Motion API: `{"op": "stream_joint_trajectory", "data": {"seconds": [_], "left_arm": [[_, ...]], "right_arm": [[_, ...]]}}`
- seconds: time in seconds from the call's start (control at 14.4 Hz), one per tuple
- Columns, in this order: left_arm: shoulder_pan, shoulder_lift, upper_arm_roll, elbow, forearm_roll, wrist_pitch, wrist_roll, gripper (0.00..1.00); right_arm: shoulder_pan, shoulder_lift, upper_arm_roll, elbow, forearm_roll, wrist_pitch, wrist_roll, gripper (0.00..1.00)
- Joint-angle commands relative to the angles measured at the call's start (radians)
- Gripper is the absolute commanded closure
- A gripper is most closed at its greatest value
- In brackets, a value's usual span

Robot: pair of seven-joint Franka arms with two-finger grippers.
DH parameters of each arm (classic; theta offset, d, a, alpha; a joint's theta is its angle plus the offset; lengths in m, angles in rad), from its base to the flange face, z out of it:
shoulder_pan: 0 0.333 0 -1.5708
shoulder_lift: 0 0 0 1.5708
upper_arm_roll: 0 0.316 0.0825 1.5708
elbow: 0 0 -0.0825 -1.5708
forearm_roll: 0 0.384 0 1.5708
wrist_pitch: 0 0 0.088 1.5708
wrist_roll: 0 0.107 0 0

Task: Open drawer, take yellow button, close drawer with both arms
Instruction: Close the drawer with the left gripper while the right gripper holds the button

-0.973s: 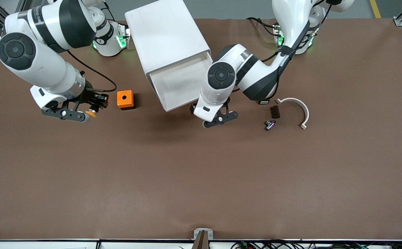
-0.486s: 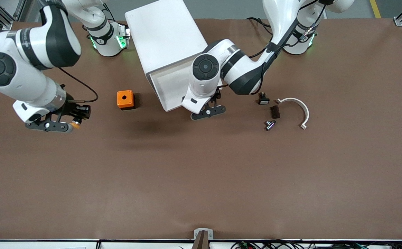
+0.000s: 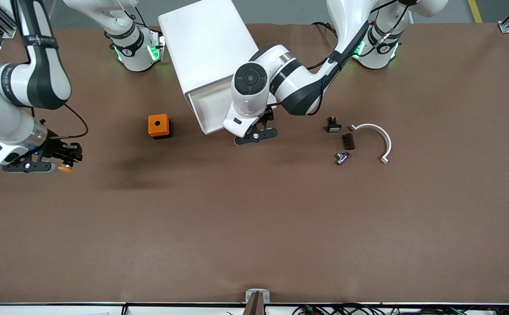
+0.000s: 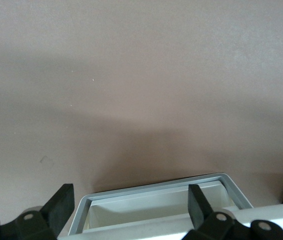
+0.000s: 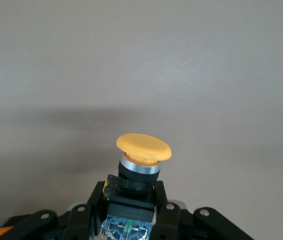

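Observation:
The white cabinet lies with its top drawer pulled out as an open white tray. My left gripper is at the drawer's front edge. In the left wrist view the gripper is open, and the drawer's front rim lies between its black fingers. My right gripper hangs over the table at the right arm's end. It is shut on the black body of the button. The orange cap points away from that gripper.
An orange square box with a hole sits beside the drawer toward the right arm's end. Toward the left arm's end lie a small black part with a white face, a dark block, a metal piece and a white curved clamp.
My right arm carried the button away from the orange box toward its end of the table. My left gripper swung in front of the drawer, whose front edge looks slightly pushed in.

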Motion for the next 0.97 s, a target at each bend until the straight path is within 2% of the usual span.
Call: {"op": "stream_joint_trajectory", "data": {"seconds": [0.0,0.21,0.42,0.9], "left_arm": [[-0.02,-0.001,-0.004,0.0,0.006,0.002,-0.003,0.0],[-0.034,-0.001,-0.004,0.0,-0.005,0.002,-0.001,0.0],[-0.053,-0.001,-0.004,0.0,-0.078,0.002,-0.003,0.0],[-0.096,0.001,-0.004,-0.02,-0.086,-0.002,0.0,0.0]], "right_arm": [[-0.098,0.042,0.021,-0.05,-0.011,0.104,-0.132,1.0],[-0.175,0.128,0.021,-0.051,-0.011,0.199,-0.229,1.0],[-0.185,0.194,0.021,-0.05,-0.011,0.216,-0.231,1.0],[-0.214,0.294,0.021,-0.047,-0.013,0.343,-0.231,1.0]]}}
